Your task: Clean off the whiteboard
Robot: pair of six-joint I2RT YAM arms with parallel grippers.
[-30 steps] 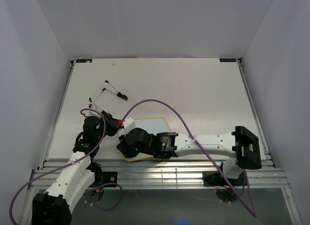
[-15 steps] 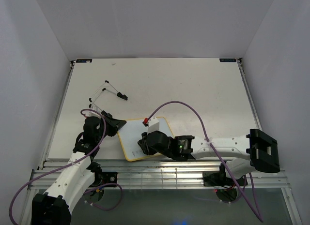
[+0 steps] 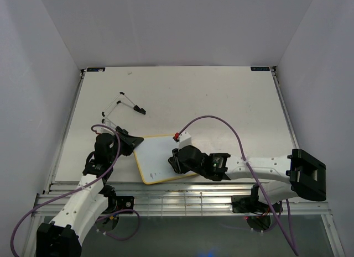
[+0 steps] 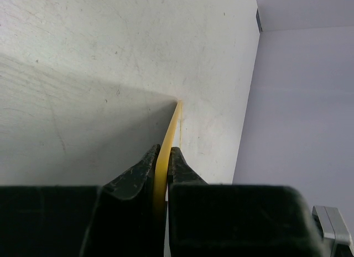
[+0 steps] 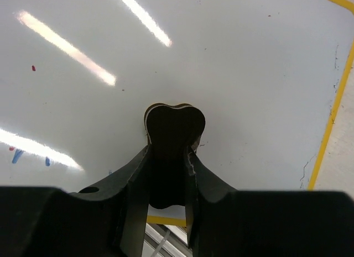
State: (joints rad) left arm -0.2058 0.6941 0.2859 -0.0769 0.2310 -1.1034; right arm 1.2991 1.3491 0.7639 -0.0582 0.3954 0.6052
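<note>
The whiteboard [image 3: 154,155] lies askew on the near left part of the bench [image 3: 210,94], its near corner close to the metal rails [image 3: 182,192] at the bench's front edge; its thin yellow frame [image 5: 332,117] runs round a white face [image 5: 232,58] that is mostly clean; a few small coloured marks [image 3: 155,174] sit near its near left edge, and the right wrist view shows a red speck [image 5: 33,68] and short blue strokes [image 5: 16,155] low on the left of the face, with bright strips of reflected light across it.

The left hand [image 3: 133,142] meets the board at its far left corner; in the left wrist view this hand [image 4: 164,155] is closed narrow on the yellow frame, the edge pinched between the two black fingers [image 4: 138,171] and running straight away from them.

The right hand [image 3: 178,159] reaches in from the right and hangs over the middle of the board; in its own view the hand [image 5: 170,151] is clamped on a dark eraser block [image 5: 174,127], whose rounded, notched far end points at the white face; whether it presses on the face cannot be told.

A purple cable [image 3: 221,123] arches over the right arm; another loops by the left arm [image 3: 83,196]; farther back on the left of the bench, well apart from the board, lies a thin wire-like object [image 3: 123,105] too small to name.
</note>
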